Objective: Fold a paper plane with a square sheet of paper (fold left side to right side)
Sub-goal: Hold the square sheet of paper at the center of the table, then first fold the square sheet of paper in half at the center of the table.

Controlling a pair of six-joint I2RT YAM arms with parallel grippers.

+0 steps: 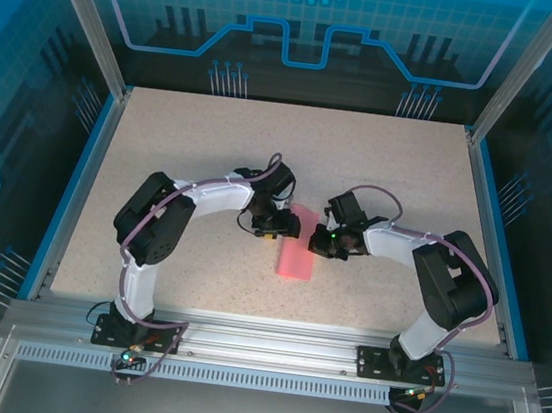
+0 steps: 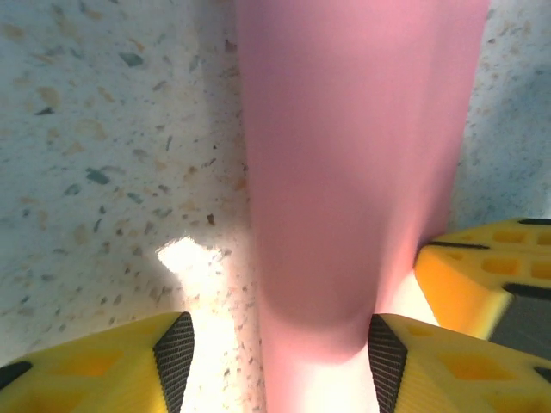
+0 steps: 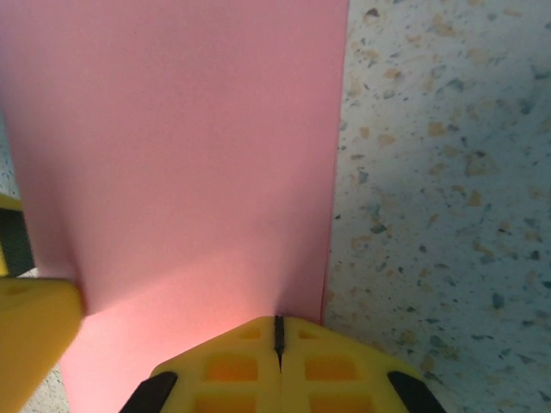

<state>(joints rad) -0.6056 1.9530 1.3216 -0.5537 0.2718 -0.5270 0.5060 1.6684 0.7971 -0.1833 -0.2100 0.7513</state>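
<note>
Status: paper [image 1: 295, 254] sits at table [image 1: 183, 145] centre, already halved into a strip; nose and wing folds remain. Left gripper [image 2: 280, 361] straddles it, jaws apart, gripping nothing; right gripper [image 3: 277, 340] is closed, tips on its edge.

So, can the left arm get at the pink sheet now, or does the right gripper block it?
Probably yes: the left gripper stands open with the square sheet of paper between its fingers. The right gripper, shut at the sheet's edge, sits close beside but seems not to block it.
</note>
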